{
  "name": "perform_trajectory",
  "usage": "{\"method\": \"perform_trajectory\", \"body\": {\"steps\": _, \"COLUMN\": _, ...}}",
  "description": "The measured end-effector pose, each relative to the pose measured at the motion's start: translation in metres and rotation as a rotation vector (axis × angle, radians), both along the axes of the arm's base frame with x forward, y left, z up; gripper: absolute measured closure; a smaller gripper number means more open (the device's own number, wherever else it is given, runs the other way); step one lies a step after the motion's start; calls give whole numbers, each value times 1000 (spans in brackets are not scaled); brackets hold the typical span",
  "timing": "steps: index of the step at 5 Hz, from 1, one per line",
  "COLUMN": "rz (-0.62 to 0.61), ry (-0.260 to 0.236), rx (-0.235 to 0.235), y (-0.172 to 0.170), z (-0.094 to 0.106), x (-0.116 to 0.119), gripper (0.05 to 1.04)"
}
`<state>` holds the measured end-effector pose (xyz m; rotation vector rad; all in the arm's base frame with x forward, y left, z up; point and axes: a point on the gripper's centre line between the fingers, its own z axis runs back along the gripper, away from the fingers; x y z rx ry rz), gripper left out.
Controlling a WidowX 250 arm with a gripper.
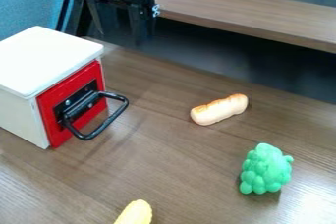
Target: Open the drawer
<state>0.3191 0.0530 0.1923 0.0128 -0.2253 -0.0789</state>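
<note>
One black gripper (120,34), its fingers spread well apart with nothing between them, hangs beyond a tabletop cabinet (49,61). Nearer the camera than the jaws, and lower, lies the looped handle (110,121) of the red-fronted drawer (73,95), its bar running slantwise along the front. The drawer appears closed, its contents hidden. Toward the camera and right of the jaws sit a toy bread roll (220,109) and green toy (266,168).
</note>
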Motion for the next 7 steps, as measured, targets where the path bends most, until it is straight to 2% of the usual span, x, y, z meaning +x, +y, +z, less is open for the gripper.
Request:
{"method": "perform_trajectory", "body": {"steps": 1, "rz": 0, "ry": 30, "rx": -6, "y": 0, "z": -9, "x": 1, "gripper": 84}}
{"method": "perform_trajectory", "body": {"steps": 3, "rz": -2, "ry": 47, "rx": -6, "y": 4, "z": -21, "x": 2, "gripper": 84}}
{"method": "perform_trajectory", "body": {"steps": 5, "rz": 11, "ry": 79, "rx": 21, "y": 13, "z": -39, "x": -3, "gripper": 84}}
{"method": "perform_trajectory", "body": {"steps": 7, "rz": 24, "ry": 95, "rx": 27, "y": 20, "z": -58, "x": -8, "gripper": 84}}
